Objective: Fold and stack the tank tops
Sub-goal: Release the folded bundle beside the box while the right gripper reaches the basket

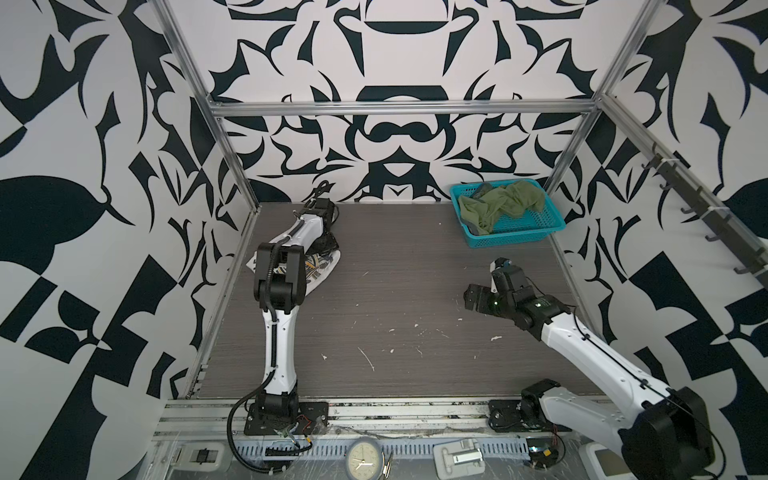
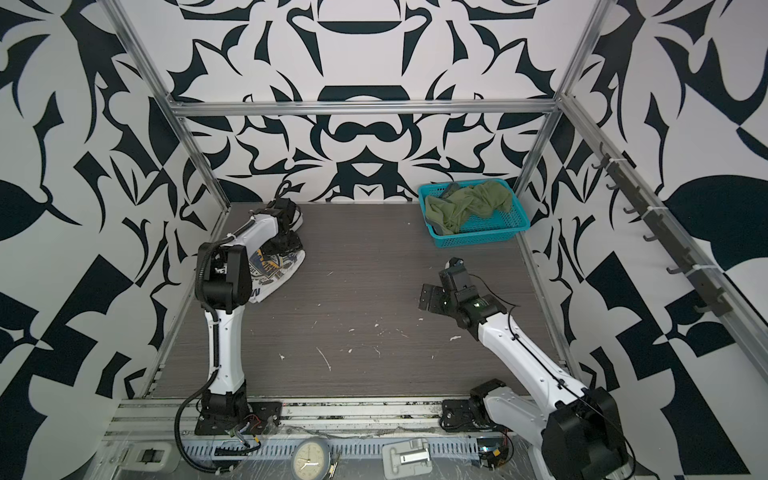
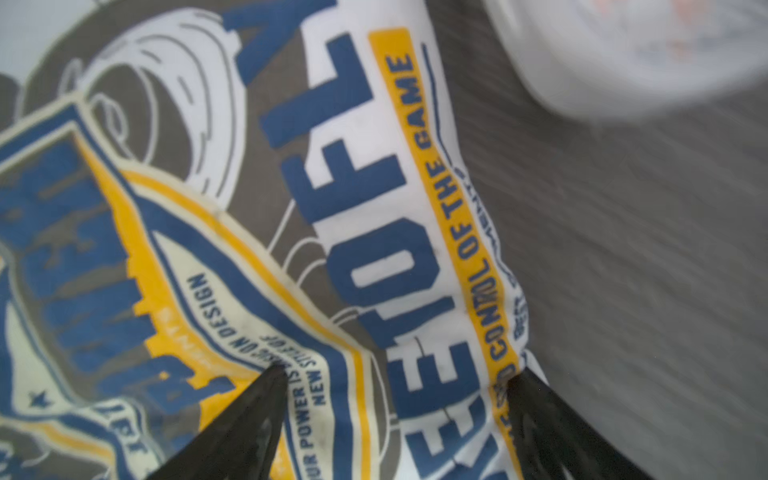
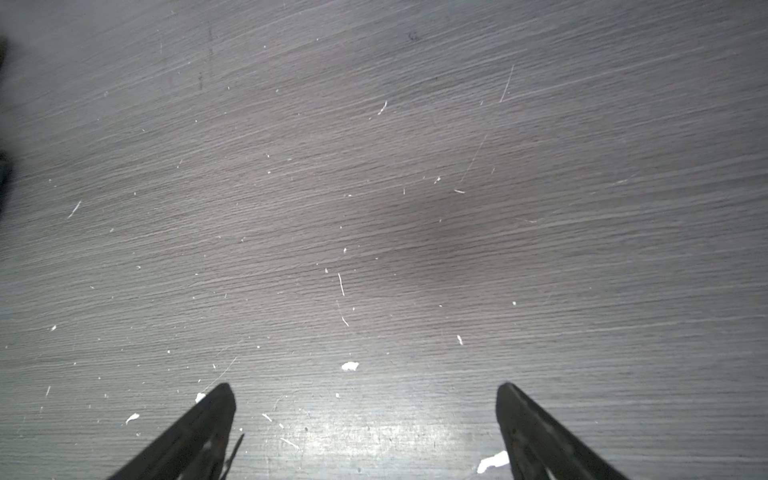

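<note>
- Tabletop (image 1: pixel 395 299): bare between the two arms; no folded pile set down anywhere in both top views.
- Teal basket (image 1: pixel 536 235): at the far corner, well beyond the right end effector (image 4: pixel 365 388); not emptied.
- Olive green tank top (image 1: pixel 505 203): crumpled inside that basket, one end spilling over its rim; unfolded and, by the look of it, untouched.
- White tank top (image 3: pixel 374 199): directly beneath the left end effector (image 3: pixel 397 374), print side up, spread broad and mostly flat, somewhat wrinkled; largely hidden by the arm in both top views, so neatness of any fold cannot be told.
- Left end effector: jaws spread wide, both tips pressed onto the printed cloth with a ridge of fabric between them; not clamped on it.
- Right end effector: jaws fully apart, nothing between them; only scratched tabletop below.
- Judged less than half done: white one being worked on; olive one left to fetch, fold and stack.
</note>
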